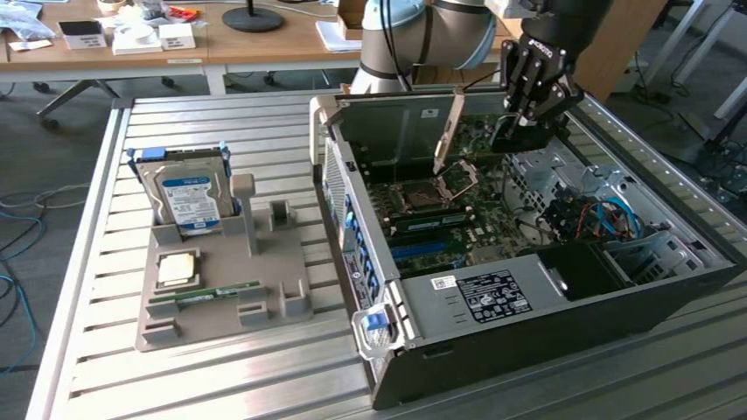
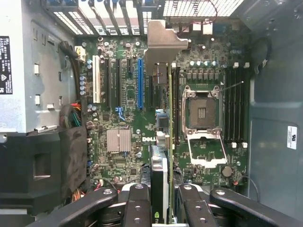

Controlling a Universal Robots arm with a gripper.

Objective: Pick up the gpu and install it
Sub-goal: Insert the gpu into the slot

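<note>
My gripper (image 1: 522,131) hangs over the open computer case (image 1: 653,297), above the motherboard (image 2: 123,118). Its black fingers (image 2: 137,203) are shut on the gpu (image 2: 159,175), which is held edge-on between them. The card's silver end bracket (image 2: 163,42) points toward the case's rear slot openings; in the exterior view it is the pale strip (image 1: 449,131) on the exterior view's left of the gripper. In the wrist view the card overlaps the board between the long blue slot (image 2: 140,82) and the open CPU socket (image 2: 201,113). Whether it touches a slot I cannot tell.
A grey parts holder (image 1: 157,328) on the slatted metal table (image 1: 233,376) carries a blue-labelled hard drive (image 1: 192,197), a CPU (image 1: 178,267) and a green RAM stick (image 1: 205,296). Cables and drive bays (image 1: 607,219) crowd the case's front end. A wooden desk (image 1: 233,44) stands behind.
</note>
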